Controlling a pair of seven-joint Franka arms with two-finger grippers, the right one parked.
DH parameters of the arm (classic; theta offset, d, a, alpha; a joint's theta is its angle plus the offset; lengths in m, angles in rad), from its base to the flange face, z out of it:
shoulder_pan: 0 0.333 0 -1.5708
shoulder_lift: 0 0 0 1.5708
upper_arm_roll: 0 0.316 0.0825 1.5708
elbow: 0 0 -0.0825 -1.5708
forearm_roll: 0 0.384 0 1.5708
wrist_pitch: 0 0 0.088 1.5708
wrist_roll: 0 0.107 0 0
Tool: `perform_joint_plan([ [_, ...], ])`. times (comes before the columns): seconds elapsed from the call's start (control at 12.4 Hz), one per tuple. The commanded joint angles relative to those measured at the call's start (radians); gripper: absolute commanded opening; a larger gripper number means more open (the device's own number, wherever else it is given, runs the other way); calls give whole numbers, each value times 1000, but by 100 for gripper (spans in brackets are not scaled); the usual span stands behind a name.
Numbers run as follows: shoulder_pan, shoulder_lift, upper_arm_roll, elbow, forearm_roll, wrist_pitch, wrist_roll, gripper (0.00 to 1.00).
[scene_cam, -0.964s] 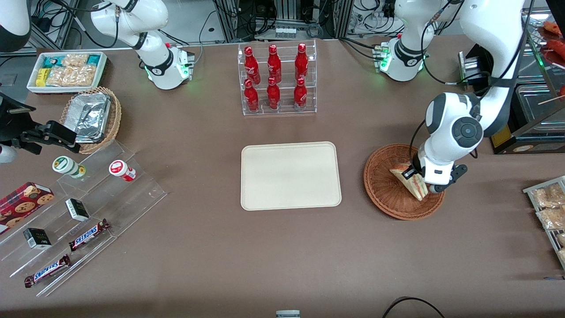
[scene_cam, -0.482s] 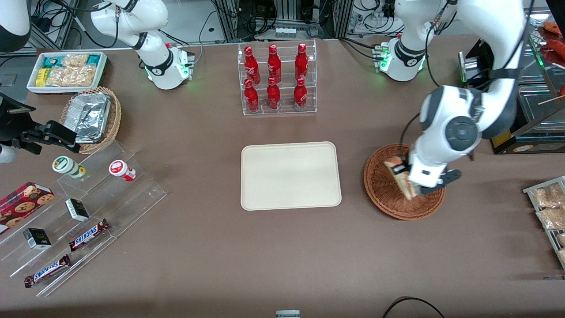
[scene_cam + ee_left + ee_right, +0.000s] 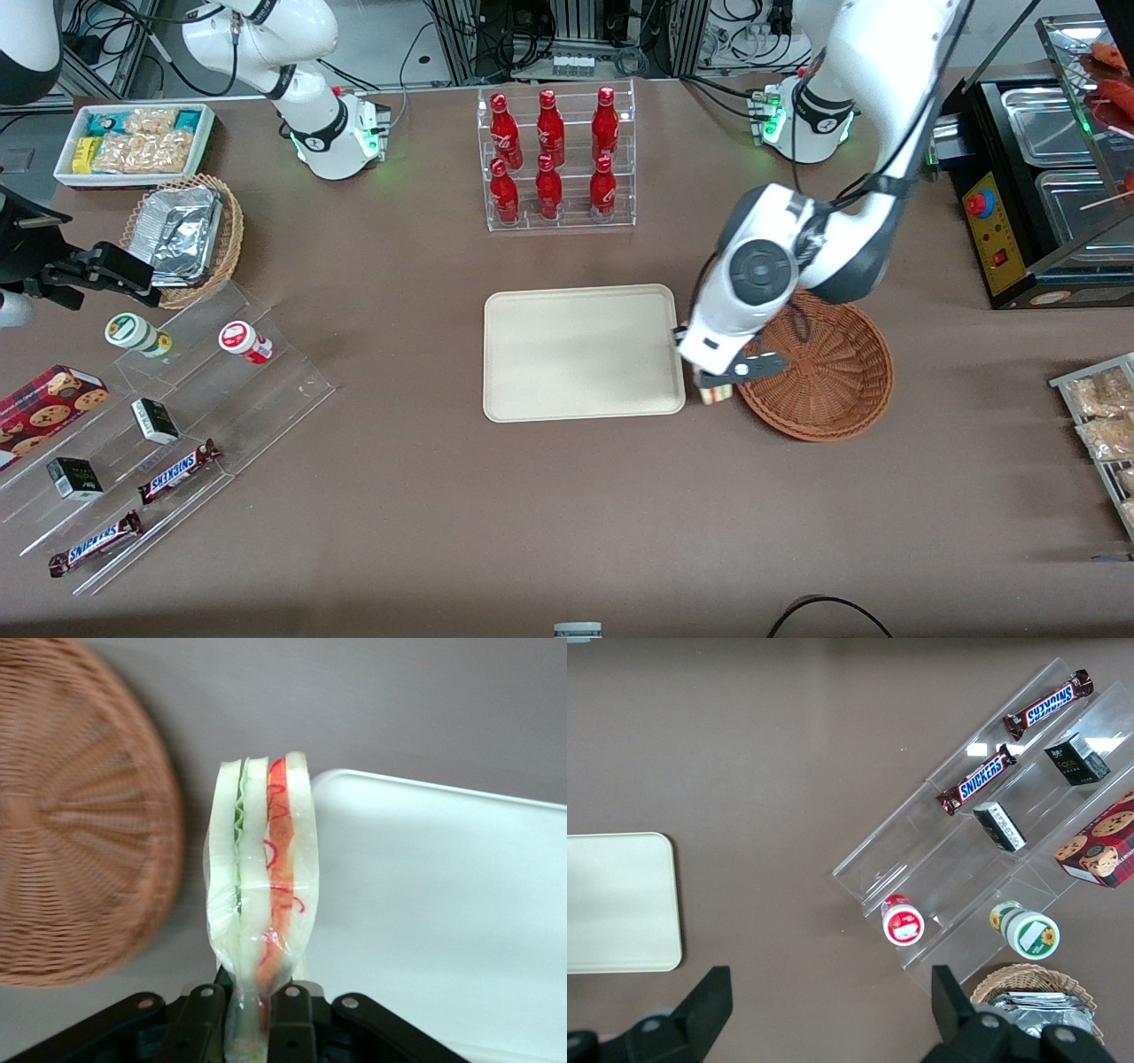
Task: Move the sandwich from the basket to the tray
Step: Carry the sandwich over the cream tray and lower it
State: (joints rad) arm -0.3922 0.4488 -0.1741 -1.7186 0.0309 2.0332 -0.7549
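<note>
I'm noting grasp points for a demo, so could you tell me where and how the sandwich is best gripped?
Grip across the sandwich's flat bread faces near one end, from above, as the end effector does now, shut on it between basket and tray. The wedge is thin, so its broad faces suit both pads and the filling edge stays clear.

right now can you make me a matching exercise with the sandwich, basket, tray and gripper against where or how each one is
Things:
1. sandwich
2. basket
3. tray
4. gripper

States:
A. bare, nothing on it
B. held upright in the jaws
C. woven, nothing in it
D. above the gap between basket and tray, shut

Pairs: 1-B, 2-C, 3-A, 4-D
</note>
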Motion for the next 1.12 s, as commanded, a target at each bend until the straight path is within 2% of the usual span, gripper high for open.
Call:
perform_joint_plan([
  [0.0, -89, 129, 11, 160, -8, -16, -76, 7],
  [0.4, -224, 298, 13, 349, -5, -13, -210, 6],
  [0.96, -277, 353, 11, 386, -8, 12, -247, 6],
  [1.04, -277, 363, 11, 384, -8, 31, -256, 9],
])
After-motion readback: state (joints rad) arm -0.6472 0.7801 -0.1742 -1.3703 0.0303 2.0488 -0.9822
